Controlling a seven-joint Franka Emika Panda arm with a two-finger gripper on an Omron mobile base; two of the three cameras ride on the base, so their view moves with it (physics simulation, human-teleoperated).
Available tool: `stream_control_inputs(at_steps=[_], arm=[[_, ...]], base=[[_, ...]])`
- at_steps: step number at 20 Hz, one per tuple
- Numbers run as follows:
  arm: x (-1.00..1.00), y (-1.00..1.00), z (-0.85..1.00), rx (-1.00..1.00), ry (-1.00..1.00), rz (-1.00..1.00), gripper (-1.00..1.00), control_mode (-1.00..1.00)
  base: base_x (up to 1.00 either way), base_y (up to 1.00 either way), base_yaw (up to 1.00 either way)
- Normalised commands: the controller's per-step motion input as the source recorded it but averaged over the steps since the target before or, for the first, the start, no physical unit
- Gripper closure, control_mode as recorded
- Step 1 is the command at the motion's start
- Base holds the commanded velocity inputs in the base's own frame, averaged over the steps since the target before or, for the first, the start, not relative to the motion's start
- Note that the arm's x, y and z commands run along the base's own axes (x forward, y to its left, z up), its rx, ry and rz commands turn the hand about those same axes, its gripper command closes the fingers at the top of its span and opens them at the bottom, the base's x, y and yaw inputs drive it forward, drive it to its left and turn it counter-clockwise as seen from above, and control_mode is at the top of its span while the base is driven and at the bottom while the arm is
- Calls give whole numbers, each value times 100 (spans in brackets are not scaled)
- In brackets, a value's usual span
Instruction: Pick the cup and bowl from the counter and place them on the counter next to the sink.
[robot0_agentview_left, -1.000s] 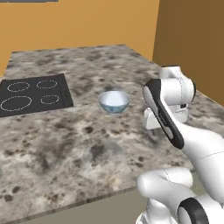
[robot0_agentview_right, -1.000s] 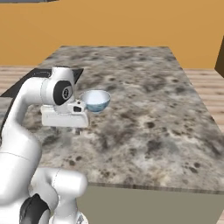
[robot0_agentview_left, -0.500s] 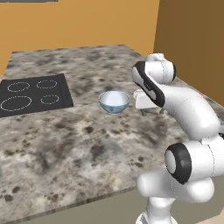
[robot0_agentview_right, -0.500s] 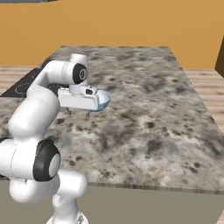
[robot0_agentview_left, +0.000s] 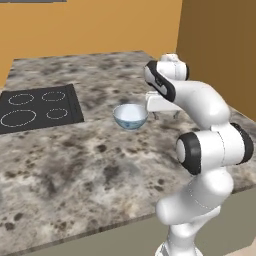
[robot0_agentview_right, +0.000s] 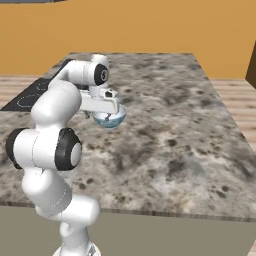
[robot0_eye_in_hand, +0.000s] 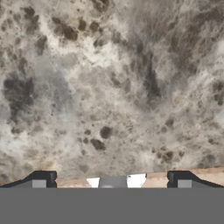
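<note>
Bowl (robot0_agentview_left: 130, 116) sits on the counter (robot0_agentview_left: 100, 160) just right of the stovetop (robot0_agentview_left: 35, 107). The gripper (robot0_agentview_left: 162, 114) hangs beside it on the far side from the stove, fingers spread wide and seemingly empty, facing bare granite.

light: bright, even | shadows: faint, soft | blur: slight, low-res render | glare: none

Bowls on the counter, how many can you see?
1. The white bowl sits on the speckled counter, between the black stovetop and the robot's hand. Another could be hidden behind the arm.
</note>
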Motion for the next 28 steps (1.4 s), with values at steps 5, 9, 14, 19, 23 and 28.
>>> stream_control_inputs(at_steps=[5, 9, 14, 19, 23, 28], arm=[[26, 1, 0, 0, -1, 0, -100, -100], [50, 4, 0, 0, -5, -1, -100, -100], [82, 3, -1, -2, -1, -2, -100, -100], [100, 0, -23, -2, 0, 0, -100, -100], [100, 0, -34, 0, 0, 0, -100, -100], [93, 0, -19, -1, 0, -1, -100, -100]], base=[[0, 0, 0], [0, 0, 0], [0, 0, 0], [0, 0, 0], [0, 0, 0], [0, 0, 0]])
